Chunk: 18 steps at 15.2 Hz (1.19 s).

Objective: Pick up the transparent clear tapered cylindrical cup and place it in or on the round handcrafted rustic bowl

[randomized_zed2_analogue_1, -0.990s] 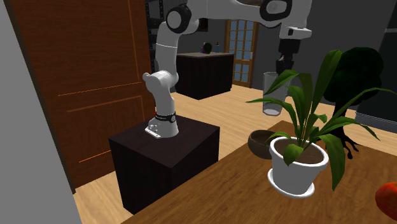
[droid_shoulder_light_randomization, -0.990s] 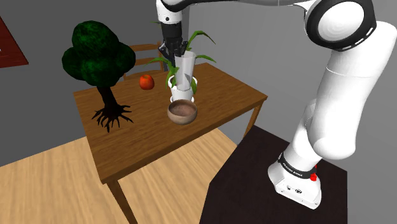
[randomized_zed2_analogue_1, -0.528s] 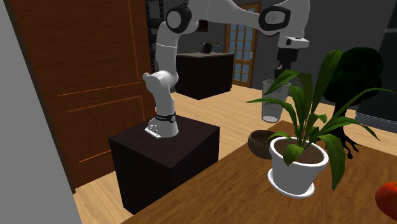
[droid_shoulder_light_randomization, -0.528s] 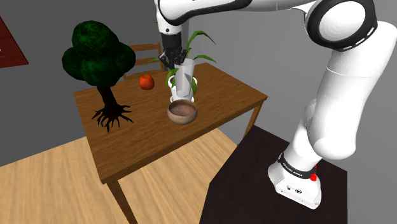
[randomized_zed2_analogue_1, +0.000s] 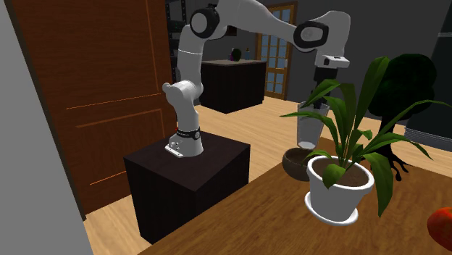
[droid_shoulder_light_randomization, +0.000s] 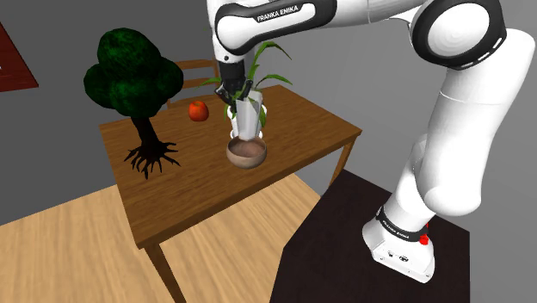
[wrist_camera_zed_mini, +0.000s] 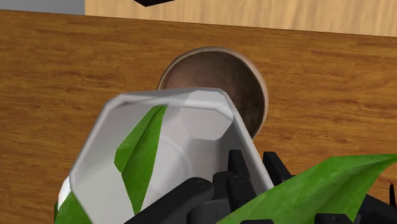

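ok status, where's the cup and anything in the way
Jaws shut on clear cup. Cup low over brown bowl, not yet released. Potted plant leaves close beside cup.

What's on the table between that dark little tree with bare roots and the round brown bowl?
Nothing. In the shoulder view only bare wooden tabletop lies between the dark tree and the round brown bowl.

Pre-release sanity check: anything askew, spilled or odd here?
Nothing is spilled or toppled. One oddity: in the wrist view a leaf of the potted plant crosses in front of the gripper, right beside the clear cup it holds above the brown bowl. The cup looks roughly upright.
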Each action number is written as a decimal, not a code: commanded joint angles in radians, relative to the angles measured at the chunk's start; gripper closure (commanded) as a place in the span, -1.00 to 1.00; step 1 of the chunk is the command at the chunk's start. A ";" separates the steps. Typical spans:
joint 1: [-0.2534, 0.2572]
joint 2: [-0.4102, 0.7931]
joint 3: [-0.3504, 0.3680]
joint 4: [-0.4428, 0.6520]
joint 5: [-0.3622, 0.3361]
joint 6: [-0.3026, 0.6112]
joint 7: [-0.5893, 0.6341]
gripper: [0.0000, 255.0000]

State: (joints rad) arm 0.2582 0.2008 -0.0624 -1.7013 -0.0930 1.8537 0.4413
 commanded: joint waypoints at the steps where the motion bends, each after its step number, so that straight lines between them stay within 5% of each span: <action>1: 0.000 0.003 0.000 -0.023 -0.001 0.026 0.002 1.00; 15: -0.001 0.022 0.000 -0.081 -0.002 0.104 0.009 1.00; 16: -0.001 0.022 0.000 -0.081 -0.002 0.104 0.009 -1.00; 18: -0.001 0.022 0.000 -0.081 -0.002 0.103 0.009 -1.00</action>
State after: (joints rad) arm 0.2572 0.2227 -0.0628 -1.7822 -0.0950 1.9572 0.4499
